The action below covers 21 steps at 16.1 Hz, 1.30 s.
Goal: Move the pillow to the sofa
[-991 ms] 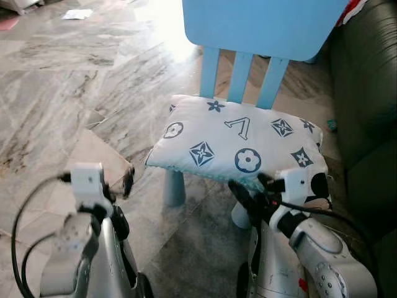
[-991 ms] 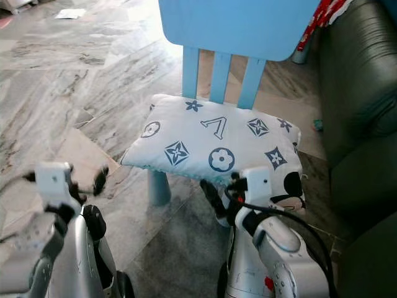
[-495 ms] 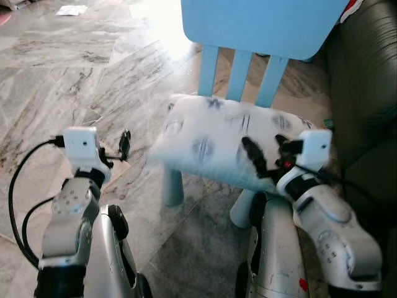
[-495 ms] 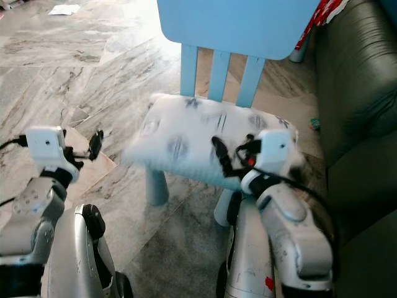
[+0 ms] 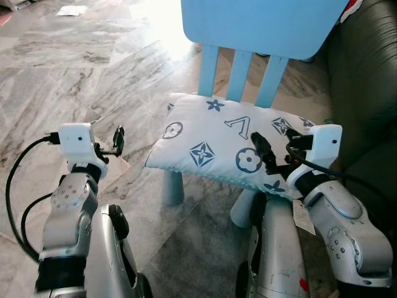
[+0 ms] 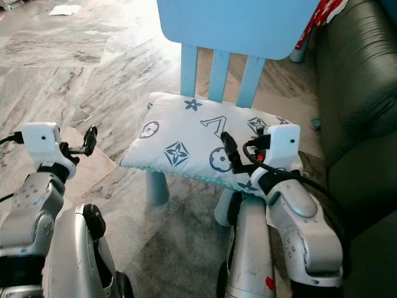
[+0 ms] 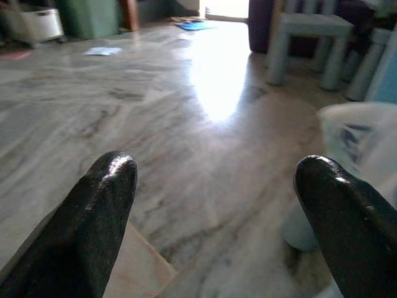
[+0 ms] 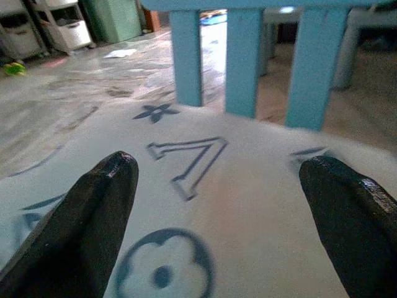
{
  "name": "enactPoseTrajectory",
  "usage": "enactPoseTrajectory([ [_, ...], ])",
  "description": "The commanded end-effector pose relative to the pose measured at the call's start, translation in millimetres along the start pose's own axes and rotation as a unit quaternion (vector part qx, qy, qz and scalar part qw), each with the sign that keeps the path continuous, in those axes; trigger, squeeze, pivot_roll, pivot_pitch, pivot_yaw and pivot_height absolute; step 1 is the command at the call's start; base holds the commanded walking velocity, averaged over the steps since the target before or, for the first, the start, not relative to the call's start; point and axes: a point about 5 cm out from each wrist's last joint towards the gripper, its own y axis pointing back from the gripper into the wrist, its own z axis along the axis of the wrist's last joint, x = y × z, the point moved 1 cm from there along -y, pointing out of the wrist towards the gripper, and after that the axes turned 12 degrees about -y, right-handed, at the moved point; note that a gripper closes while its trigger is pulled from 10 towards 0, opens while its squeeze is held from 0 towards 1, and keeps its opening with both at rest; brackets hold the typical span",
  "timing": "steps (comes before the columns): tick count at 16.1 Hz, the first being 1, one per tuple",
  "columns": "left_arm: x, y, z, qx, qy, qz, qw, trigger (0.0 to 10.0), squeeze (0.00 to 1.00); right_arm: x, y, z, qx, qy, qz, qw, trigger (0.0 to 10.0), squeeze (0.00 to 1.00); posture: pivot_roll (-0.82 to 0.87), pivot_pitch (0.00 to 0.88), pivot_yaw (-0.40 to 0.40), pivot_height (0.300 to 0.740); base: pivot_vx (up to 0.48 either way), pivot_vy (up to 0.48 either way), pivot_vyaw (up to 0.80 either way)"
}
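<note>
White fabric pillow (image 5: 232, 141) printed with dark blue flowers, diamonds and a V lies flat on the seat of a light blue plastic child's chair (image 5: 263, 28), its back edge against the three blue back slats. Pillow overhangs the seat front, a thin mint trim along that edge.

Right gripper (image 5: 276, 153) hovers over the pillow's near right part, jaws spread wide, nothing between them. Whether a fingertip touches the fabric, cannot tell. In the right wrist view the two black fingers (image 8: 93, 208) frame the pillow top: the V print sits between the jaws and further out, a flower print lies just inside the one finger, and the chair slats stand beyond the fingertips. Right silver arm (image 5: 344, 233) rises from below the pillow's front edge, black cable looping off the white wrist camera block.

Left gripper (image 5: 118, 139) is held up off the pillow's left end, over the grey marbled stone floor (image 5: 68, 87), well apart from the fabric. Jaws wide, empty. In the left wrist view bare floor with a bright glare patch lies between the fingers (image 7: 99, 211), and a blurred corner of the pillow shows just past the far finger, outside the jaws.

Dark leather sofa (image 6: 356, 93) stands beside the chair on the right gripper's outer side, near the pillow's right end. A small paper scrap (image 5: 71, 10) lies on the floor far beyond the left jaws.
</note>
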Motion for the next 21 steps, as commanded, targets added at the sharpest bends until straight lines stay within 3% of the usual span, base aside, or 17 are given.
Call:
enactPoseTrajectory([
  [1,6.2,-4.3,4,-0.010,0.006,0.021,1.000,10.0,0.00,-7.8,-0.5,9,-0.018,0.017,-0.013,1.000,10.0,0.00,-0.20,0.182,-0.007,0.366,0.000,0.000,0.00],
  [4,-1.7,-17.8,18,-0.035,0.003,0.009,0.999,10.0,0.00,-22.9,-3.4,23,-0.038,0.036,-0.035,0.998,10.0,0.00,-0.21,0.182,-0.010,0.366,0.000,0.000,0.00],
  [7,-12.8,-31.9,32,-0.033,0.046,-0.017,0.998,10.0,0.00,-38.9,-4.0,38,-0.051,0.063,-0.053,0.995,10.0,0.00,-0.22,0.186,-0.006,0.366,0.000,0.000,0.00],
  [9,-24.2,-34.1,23,0.007,0.063,-0.044,0.997,10.0,0.00,-52.6,-3.5,39,-0.037,0.094,-0.074,0.992,10.0,0.00,-0.23,0.186,-0.001,0.366,0.000,0.000,0.00],
  [11,-28.9,-32.5,15,0.014,0.056,-0.057,0.997,10.0,0.00,-66.1,-2.7,44,-0.034,0.102,-0.092,0.990,10.0,0.00,-0.23,0.184,-0.001,0.366,0.000,0.000,0.00],
  [12,-28.1,-34.3,15,0.015,0.082,-0.056,0.995,10.0,0.83,-70.4,-2.9,50,-0.041,0.101,-0.093,0.990,10.0,1.00,-0.23,0.182,-0.002,0.366,0.000,0.000,0.00],
  [13,-27.2,-35.8,18,0.011,0.100,-0.053,0.994,10.0,1.00,-71.6,-3.2,52,-0.044,0.104,-0.094,0.989,10.0,1.00,-0.23,0.182,-0.002,0.366,0.000,0.000,0.00],
  [15,-33.0,-39.2,21,0.021,0.195,-0.070,0.978,10.0,1.00,-73.5,-4.2,51,-0.038,0.118,-0.094,0.988,10.0,1.00,-0.23,0.184,-0.003,0.366,0.000,0.000,0.00],
  [16,-36.3,-40.4,22,0.025,0.209,-0.084,0.974,10.0,0.00,-76.0,-4.6,51,-0.032,0.126,-0.095,0.987,10.0,0.00,-0.23,0.187,-0.002,0.366,0.000,0.000,0.00],
  [18,-39.5,-44.7,24,0.021,0.216,-0.102,0.971,10.0,0.00,-84.6,-5.0,48,-0.009,0.125,-0.099,0.987,10.0,0.00,-0.23,0.194,-0.002,0.366,0.000,0.000,0.00],
  [21,-38.8,-53.7,30,0.014,0.219,-0.105,0.970,10.0,0.00,-96.2,-4.8,45,0.013,0.085,-0.107,0.991,9.6,0.00,-0.23,0.202,-0.001,0.366,0.000,0.000,0.00],
])
